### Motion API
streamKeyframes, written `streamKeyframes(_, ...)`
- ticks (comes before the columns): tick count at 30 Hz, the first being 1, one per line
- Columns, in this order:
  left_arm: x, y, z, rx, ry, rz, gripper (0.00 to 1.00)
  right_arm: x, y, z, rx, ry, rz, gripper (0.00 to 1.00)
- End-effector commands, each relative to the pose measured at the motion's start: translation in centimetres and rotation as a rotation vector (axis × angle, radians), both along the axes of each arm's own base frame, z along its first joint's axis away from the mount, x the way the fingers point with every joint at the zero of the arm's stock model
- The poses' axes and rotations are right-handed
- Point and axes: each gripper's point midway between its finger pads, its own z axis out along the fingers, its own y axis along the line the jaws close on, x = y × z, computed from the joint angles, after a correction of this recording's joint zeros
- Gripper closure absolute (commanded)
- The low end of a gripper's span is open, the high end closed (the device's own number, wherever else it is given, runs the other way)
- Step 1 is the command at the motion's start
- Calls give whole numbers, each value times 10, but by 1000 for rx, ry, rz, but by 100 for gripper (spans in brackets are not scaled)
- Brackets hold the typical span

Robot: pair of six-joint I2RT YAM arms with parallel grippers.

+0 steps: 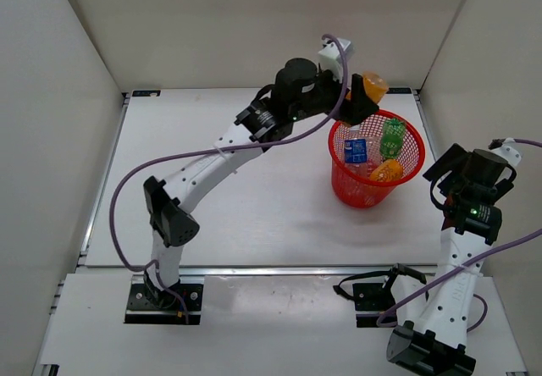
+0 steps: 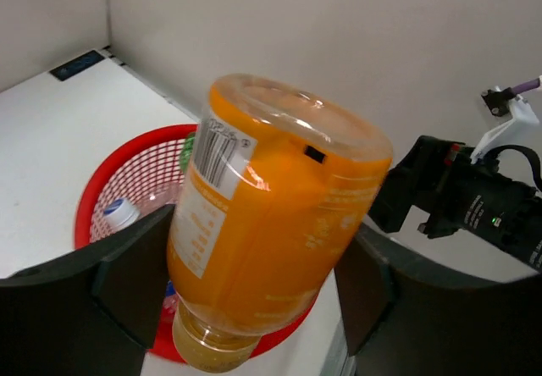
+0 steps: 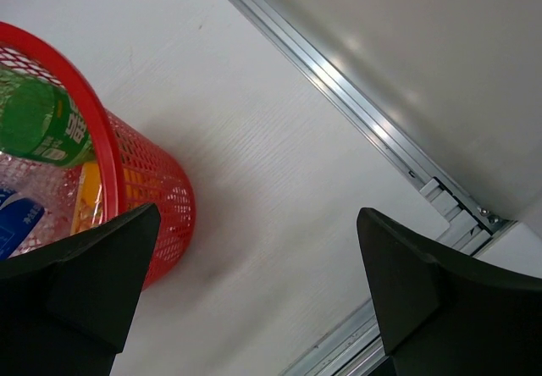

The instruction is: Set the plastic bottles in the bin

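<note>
My left gripper (image 1: 360, 96) is opening around an orange bottle (image 1: 373, 83) and releases it, cap down, over the far rim of the red mesh bin (image 1: 339, 173). In the left wrist view the orange bottle (image 2: 271, 215) fills the space between the fingers (image 2: 135, 274), with the bin (image 2: 127, 168) below. Inside the bin lie a green bottle (image 1: 391, 137), a clear bottle with blue label (image 1: 356, 150) and another orange bottle (image 1: 387, 170). My right gripper (image 1: 450, 169) is open and empty, just right of the bin (image 3: 161, 198). The green bottle also shows in the right wrist view (image 3: 34, 122).
White walls enclose the table on three sides. A metal rail (image 3: 356, 105) runs along the table's right edge beside my right gripper (image 3: 254, 266). My right arm (image 2: 474, 198) shows in the left wrist view beyond the bin.
</note>
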Motion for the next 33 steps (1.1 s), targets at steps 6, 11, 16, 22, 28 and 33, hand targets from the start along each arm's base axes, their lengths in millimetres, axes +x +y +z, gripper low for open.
streamKeyframes(6,-1,-31,-29,46,71,-93,2,5,3,14,-30,-35,28,1)
streamKeyframes(11,-1,-11,-13,75,23,-51,1,8,9,9,-11,-42,49,1)
streamKeyframes(16,6,75,-32,208,68,135,1,1,1,9,-35,-1,18,1)
streamKeyframes(22,-2,306,-107,275,331,675,2,-4,1,-6,-32,58,46,1)
streamKeyframes(28,-76,459,-175,457,463,1169,1,5,29,-24,29,66,149,1)
streamKeyframes(33,-88,456,-169,349,447,1147,1,13,48,-27,85,83,203,1)
